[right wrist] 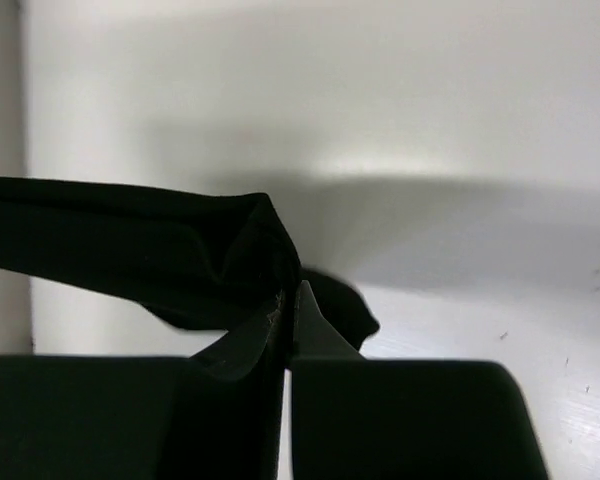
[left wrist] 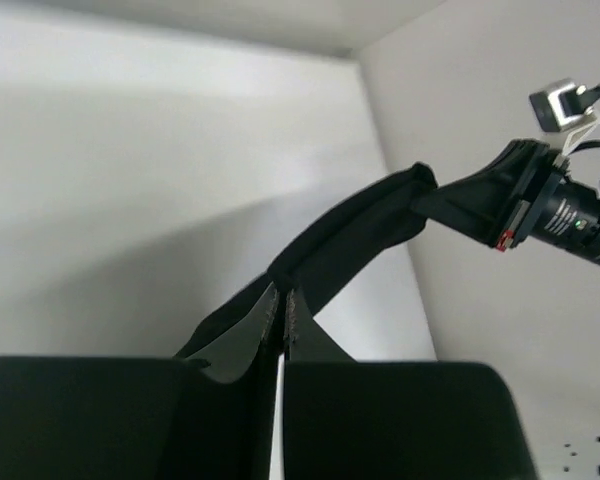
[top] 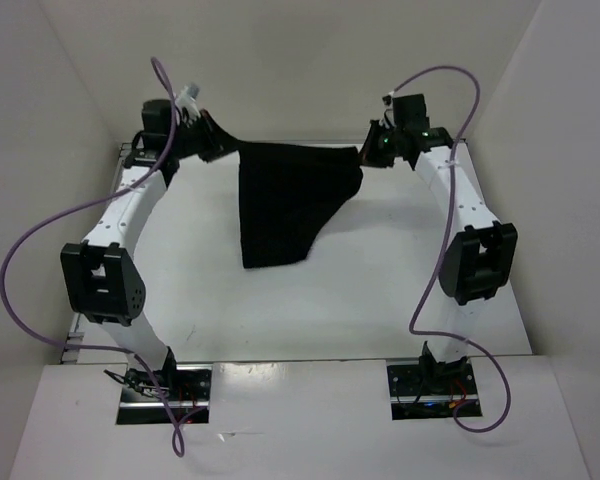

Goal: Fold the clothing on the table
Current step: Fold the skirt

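Our left gripper (left wrist: 282,305) is pinched tight on one top corner of the clothing (top: 285,200) and our right gripper (right wrist: 290,300) is clamped likewise on the other, so the black garment hangs between them over the far part of the table (top: 380,290), its body drooping toward 6 o'clock; we cannot tell whether the lower tip rests on the surface. To fold well, we judge we should hold both corners level and equally taut, carry them together toward 6 o'clock, and let go only once the cloth lies flat. Seen from above, both arms reach toward 12 o'clock, the left bowing toward 9, the right toward 3, wrists turned inward to face each other
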Available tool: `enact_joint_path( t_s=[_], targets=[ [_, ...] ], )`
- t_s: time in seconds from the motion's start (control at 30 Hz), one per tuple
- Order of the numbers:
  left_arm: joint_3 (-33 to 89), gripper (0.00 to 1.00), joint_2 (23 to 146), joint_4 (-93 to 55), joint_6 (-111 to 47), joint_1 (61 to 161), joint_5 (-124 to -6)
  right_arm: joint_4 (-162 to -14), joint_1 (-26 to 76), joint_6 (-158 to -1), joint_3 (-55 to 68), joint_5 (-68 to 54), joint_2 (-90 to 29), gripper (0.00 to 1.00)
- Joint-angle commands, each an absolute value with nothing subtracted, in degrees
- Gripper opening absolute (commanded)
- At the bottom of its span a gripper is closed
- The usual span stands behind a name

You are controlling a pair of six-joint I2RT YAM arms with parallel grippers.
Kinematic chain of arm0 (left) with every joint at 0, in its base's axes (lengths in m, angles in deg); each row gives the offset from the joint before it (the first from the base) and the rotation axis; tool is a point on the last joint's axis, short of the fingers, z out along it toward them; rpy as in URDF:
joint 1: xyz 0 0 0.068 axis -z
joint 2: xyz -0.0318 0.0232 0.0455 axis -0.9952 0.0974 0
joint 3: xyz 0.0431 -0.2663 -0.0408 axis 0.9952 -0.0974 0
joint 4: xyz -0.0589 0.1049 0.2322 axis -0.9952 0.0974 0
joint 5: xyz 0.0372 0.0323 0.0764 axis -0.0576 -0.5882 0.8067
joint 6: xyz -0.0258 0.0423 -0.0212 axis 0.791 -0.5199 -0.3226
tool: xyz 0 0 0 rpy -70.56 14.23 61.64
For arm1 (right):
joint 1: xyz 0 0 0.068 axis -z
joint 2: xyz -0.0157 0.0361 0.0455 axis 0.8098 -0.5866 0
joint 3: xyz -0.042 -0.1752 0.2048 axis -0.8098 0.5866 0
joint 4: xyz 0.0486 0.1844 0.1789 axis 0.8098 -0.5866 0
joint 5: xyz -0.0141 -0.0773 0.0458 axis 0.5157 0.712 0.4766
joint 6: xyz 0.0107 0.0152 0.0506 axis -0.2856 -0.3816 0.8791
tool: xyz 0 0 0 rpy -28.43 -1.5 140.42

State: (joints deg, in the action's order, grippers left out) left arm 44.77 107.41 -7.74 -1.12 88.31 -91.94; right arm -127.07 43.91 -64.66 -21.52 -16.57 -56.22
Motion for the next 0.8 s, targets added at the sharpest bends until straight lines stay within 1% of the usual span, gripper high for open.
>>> enact_joint_path(
  t_s=[0.0, 0.07, 0.1, 0.17, 0.2, 0.37, 0.43, 0.57, 0.67, 0.77],
  targets=[
    [57.34, 0.0, 103.03, -6.19, -3.94, 85.73, -94.8, -130.12, 44.76, -65.85, -30.98, -13.9, -47.11, 0.0],
    [58.5, 0.0, 102.32, -4.69, -3.94, 85.02, -96.98, -131.35, 44.76, -66.38, -31.7, -14.51, -46.24, 0.0],
    [56.67, 0.0, 101.71, -4.69, -3.94, 84.5, -97.78, -131.88, 44.76, -66.38, -31.18, -14.52, -45.45, 0.0],
    [51.41, 0.0, 98.28, -9.16, -2.53, 84.5, -97.79, -132.41, 44.76, -66.91, -28.91, -14.52, -44.13, 0.0],
    [46.42, 0.0, 97.14, -9.78, -2.53, 84.5, -96.74, -131.81, 44.76, -67.43, -25.67, -14.52, -42.38, 0.0],
    [37.06, 0.0, 91.6, -11.02, -2.53, 83.97, -97.26, -130.57, 44.76, -68.05, -15.2, -14.52, -36.83, 0.0],
    [37.05, 0.0, 90.36, -10.49, -2.53, 83.45, -98.04, -131.09, 44.76, -68.05, -14.48, -15.56, -34.46, 0.0],
    [41.35, 0.0, 87.29, -6.45, -3.67, 82.91, -99.37, -132.94, 44.16, -67.53, -13.17, -19.7, -29.8, 0.0],
    [41.89, 0.0, 83.0, -5.66, -3.07, 82.3, -101.57, -134.52, 44.15, -66.82, -11.14, -21.54, -24.97, 0.0],
    [41.89, 0.0, 82.45, -4.08, -3.06, 81.77, -103.15, -134.52, 44.15, -64.89, -8.51, -21.55, -21.01, 0.0]
  ],
)
